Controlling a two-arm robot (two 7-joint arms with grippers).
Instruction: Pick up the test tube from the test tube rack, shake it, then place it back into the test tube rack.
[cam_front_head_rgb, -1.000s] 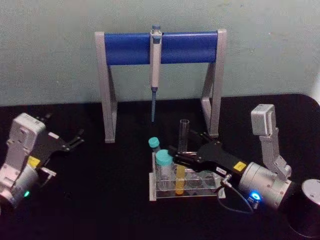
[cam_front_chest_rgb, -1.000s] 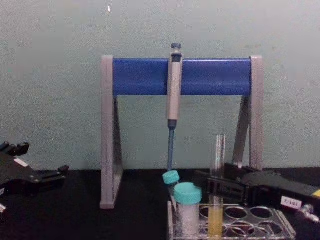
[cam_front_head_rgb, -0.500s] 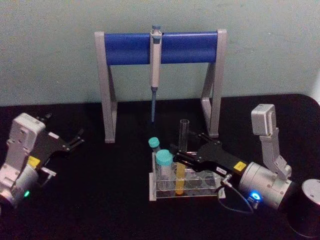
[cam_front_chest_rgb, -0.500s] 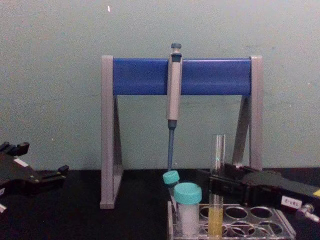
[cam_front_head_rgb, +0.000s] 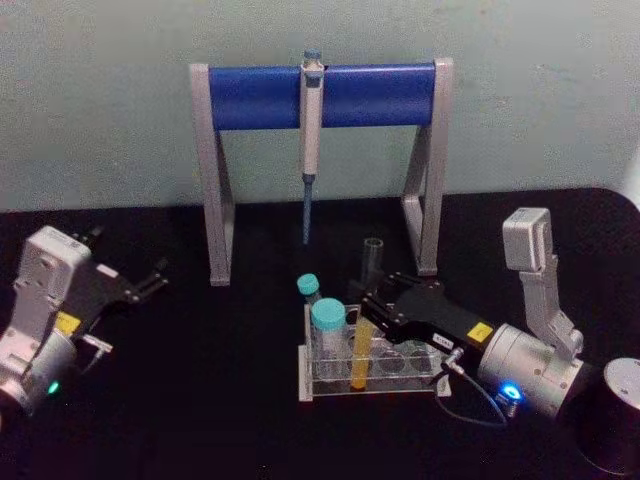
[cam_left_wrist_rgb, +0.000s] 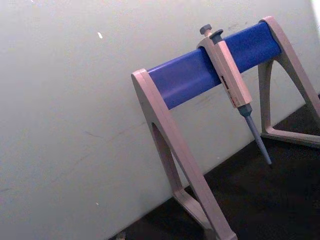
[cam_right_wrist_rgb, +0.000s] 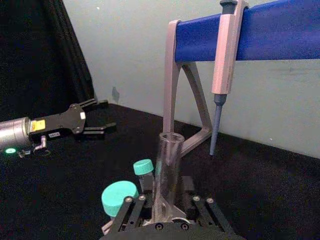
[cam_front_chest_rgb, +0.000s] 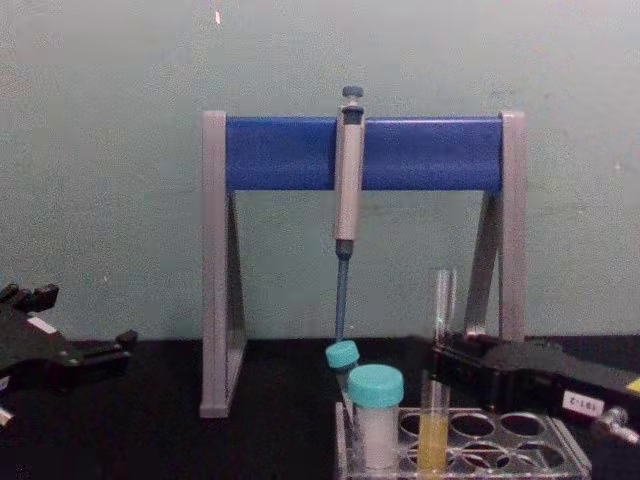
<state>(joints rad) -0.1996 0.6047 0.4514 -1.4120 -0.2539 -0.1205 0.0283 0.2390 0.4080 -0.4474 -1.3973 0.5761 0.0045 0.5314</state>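
I see the right gripper (cam_front_head_rgb: 366, 308) reaching in from the right side of the black tabletop (cam_front_head_rgb: 200, 400), clenched on the tall, thin, uncapped clear glass test tube (cam_front_head_rgb: 371, 270) at about mid-height. The yellow liquid in the tube's lower part shows below the fingers. The tube's lower end sits in a front-row hole of the low, clear, violet-tinted plastic test tube rack (cam_front_head_rgb: 410, 386), and its open top leans slightly toward my right. In the chest view the same tube (cam_front_chest_rgb: 441, 305) rises out of the rack (cam_front_chest_rgb: 497, 441) with the right gripper (cam_front_chest_rgb: 445, 358) closed against it. The right wrist view shows the tube (cam_right_wrist_rgb: 167, 170) gripped between that gripper's fingers (cam_right_wrist_rgb: 162, 210). Just to the tube's left in the rack stands a short, wide teal-capped vial (cam_front_head_rgb: 327, 318), with a smaller teal-capped vial (cam_front_head_rgb: 308, 285) behind it. Behind the rack stands the tall grey-framed stand with a blue crossbar (cam_front_head_rgb: 260, 97), and a grey-blue pipette (cam_front_head_rgb: 311, 130) hangs from the bar with its tip pointing down. The left gripper (cam_front_head_rgb: 150, 278) hangs over the left side of the tabletop, well apart from the rack, with its fingers spread and nothing between them.
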